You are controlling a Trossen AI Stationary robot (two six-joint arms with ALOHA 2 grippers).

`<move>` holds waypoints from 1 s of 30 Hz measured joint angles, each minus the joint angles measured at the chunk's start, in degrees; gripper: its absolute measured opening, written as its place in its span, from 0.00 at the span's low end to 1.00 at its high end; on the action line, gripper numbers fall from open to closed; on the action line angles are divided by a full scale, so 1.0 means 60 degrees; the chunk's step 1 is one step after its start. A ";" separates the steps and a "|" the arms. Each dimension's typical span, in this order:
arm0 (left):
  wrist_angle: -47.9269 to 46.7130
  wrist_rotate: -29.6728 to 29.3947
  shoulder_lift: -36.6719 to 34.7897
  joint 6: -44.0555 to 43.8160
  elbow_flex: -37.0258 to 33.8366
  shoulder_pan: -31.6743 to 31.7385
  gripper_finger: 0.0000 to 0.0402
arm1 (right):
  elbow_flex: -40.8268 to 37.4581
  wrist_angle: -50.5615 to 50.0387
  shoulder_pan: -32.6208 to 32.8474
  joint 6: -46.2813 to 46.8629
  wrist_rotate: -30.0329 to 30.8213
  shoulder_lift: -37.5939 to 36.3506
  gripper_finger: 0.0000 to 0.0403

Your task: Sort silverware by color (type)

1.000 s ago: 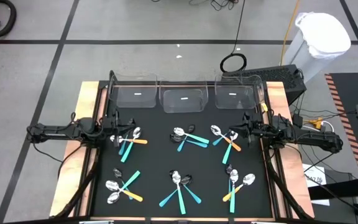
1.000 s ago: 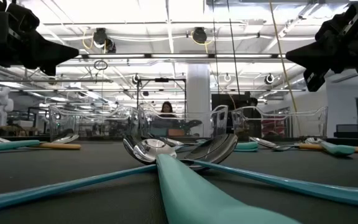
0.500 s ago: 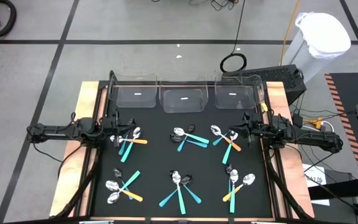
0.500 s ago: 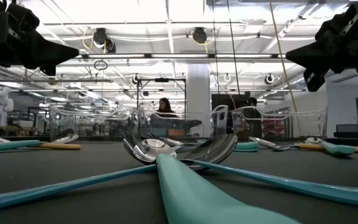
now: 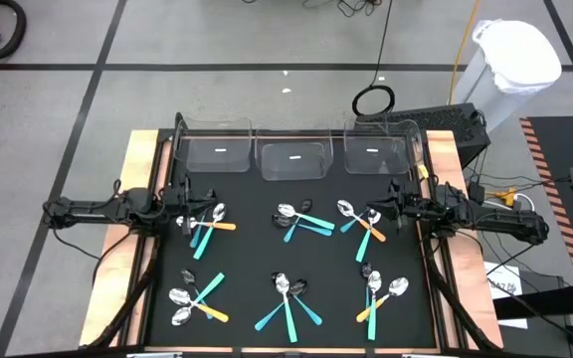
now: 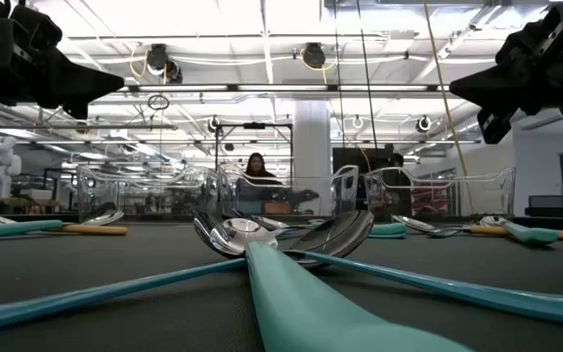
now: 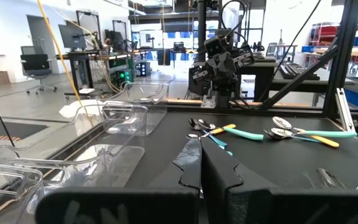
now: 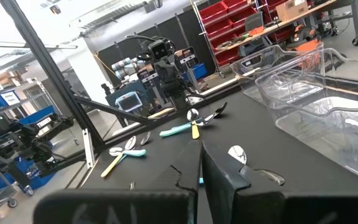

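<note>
1. No sorting is under way: the spoons (image 5: 289,221) lie in six mixed clusters across the black counter (image 5: 247,259).
2. The left gripper (image 5: 189,200) and right gripper (image 5: 391,202) hover at opposite counter edges, jaws pressed together, holding nothing.
3. Next, I judge, jaws must spread over one handle.
4. Three clear bins (image 5: 293,157) wait at the far edge; crossed handles complicate picking singly.

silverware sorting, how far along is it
Nothing looks done: the three clear bins hold no spoons. Nothing is in hand; the left gripper and right gripper are shut and empty at the mat's sides. Left: all six clusters of silverware.
</note>
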 joint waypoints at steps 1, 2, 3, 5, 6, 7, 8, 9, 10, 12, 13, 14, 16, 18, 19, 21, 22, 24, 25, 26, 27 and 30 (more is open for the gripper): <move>-0.0001 0.0000 0.0002 -0.0001 0.0000 0.0000 0.00 | 0.0000 0.0018 0.0000 0.0021 0.0000 0.0000 0.03; 0.0000 0.0000 0.0002 0.0000 0.0004 0.0000 0.00 | 0.0000 0.0033 0.0001 0.0067 -0.0004 0.0000 0.03; 0.0001 0.0001 0.0003 -0.0002 0.0004 0.0000 0.00 | -0.0001 0.0059 0.0001 0.0071 -0.0002 0.0000 0.03; -0.0001 0.0002 0.0002 -0.0002 0.0002 0.0000 0.00 | 0.0000 0.0226 0.0004 -0.0008 0.0231 0.0000 0.03; -0.0003 0.0004 0.0003 0.0001 0.0004 0.0000 0.00 | 0.0000 0.0347 0.0004 0.0081 0.0538 0.0000 0.03; -0.0003 0.0000 0.0000 -0.0002 0.0000 0.0000 0.00 | -0.0002 0.0480 0.0000 0.0295 0.0930 0.0000 0.03; -0.0001 0.0000 0.0001 0.0001 0.0004 0.0000 0.00 | -0.0002 0.0623 0.0001 0.0647 0.1349 0.0000 0.03; -0.0001 0.0002 0.0000 -0.0002 0.0002 0.0000 0.00 | -0.0004 0.0779 0.0000 0.1080 0.1673 0.0000 0.03; -0.0003 0.0001 0.0001 0.0006 0.0001 0.0000 0.00 | 0.0000 0.0932 0.0000 0.1542 0.2036 0.0000 0.03; 0.0042 -0.0278 0.0003 0.0225 0.0002 0.0000 0.00 | -0.0004 0.1079 0.0000 0.2217 0.2587 0.0006 0.03; 0.0101 -0.0549 0.0003 0.0352 0.0000 0.0000 0.00 | -0.0004 0.1067 0.0000 0.2451 0.2789 0.0030 0.03; 0.0183 -0.0716 0.0000 0.0453 0.0000 0.0002 0.00 | -0.0004 0.1036 0.0000 0.2627 0.2901 0.0039 0.04; 0.0440 -0.0816 0.0002 0.0519 0.0002 0.0000 0.00 | 0.0016 0.1062 0.0000 0.2993 0.2990 0.0121 0.05; 0.0498 -0.0808 0.0004 0.0490 0.0000 0.0000 0.00 | 0.0187 0.0984 0.0000 0.3378 0.2994 0.0311 0.07; 0.0610 -0.0751 0.0002 0.0490 0.0000 0.0000 0.00 | 0.0311 0.0943 0.0000 0.3484 0.2990 0.0473 0.08; 0.0850 -0.0727 0.0000 0.0496 0.0000 0.0000 0.00 | 0.0573 0.0745 0.0000 0.3544 0.2979 0.0928 0.11; 0.0983 -0.0769 0.0004 0.0489 0.0000 0.0000 0.00 | 0.0836 0.0754 0.0000 0.3629 0.2998 0.1223 0.12; 0.1431 -0.0771 0.0001 0.0224 0.0000 0.0000 0.00 | 0.1417 0.0783 0.0000 0.3970 0.3037 0.1884 0.15; 0.1600 -0.0778 0.0004 -0.0165 0.0000 0.0000 0.00 | 0.1757 0.0621 0.0000 0.4087 0.3045 0.2265 0.16; 0.1766 -0.0888 0.0004 -0.0661 0.0000 0.0000 0.00 | 0.2121 0.0336 0.0000 0.4136 0.3040 0.2684 0.17; 0.1920 -0.1136 0.0004 -0.1236 0.0000 -0.0002 0.00 | 0.2477 -0.0098 0.0000 0.4216 0.3042 0.3142 0.18; 0.2020 -0.1969 0.0004 -0.3244 0.0000 0.0001 0.00 | 0.3734 -0.1518 -0.0004 0.4637 0.3350 0.4525 0.19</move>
